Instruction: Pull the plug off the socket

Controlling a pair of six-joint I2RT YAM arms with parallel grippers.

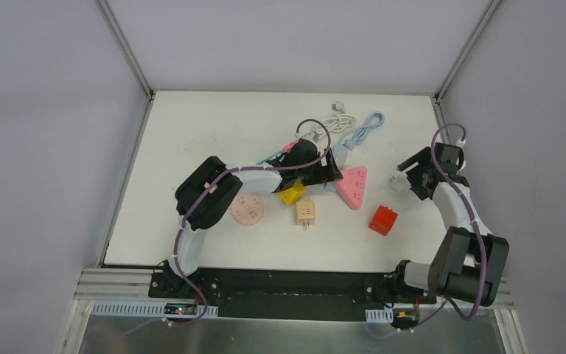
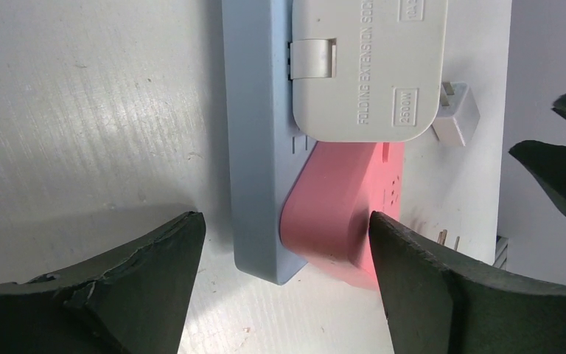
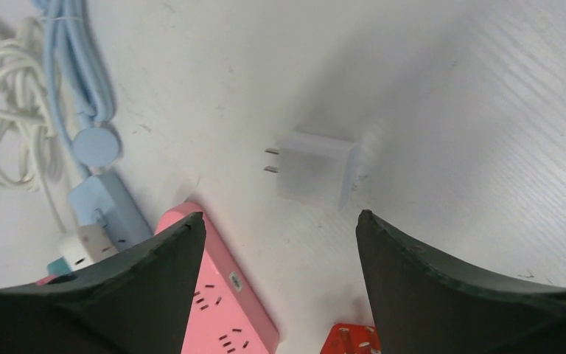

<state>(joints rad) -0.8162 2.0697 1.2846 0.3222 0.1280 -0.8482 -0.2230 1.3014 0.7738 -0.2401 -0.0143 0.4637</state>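
Observation:
A pale blue socket strip lies on the white table with a white folding extension plug against its side. A pink triangular socket touches the strip's end. My left gripper is open, its fingers astride the strip's end and the pink corner, touching neither; in the top view it is at the centre. My right gripper is open and empty, just short of a small white plug cube lying loose; in the top view this gripper is at the right.
A yellow cube, a beige cube adapter, a round pink socket and a red cube lie near the front. A coiled white cable and blue cable lie behind. Grey walls enclose the table.

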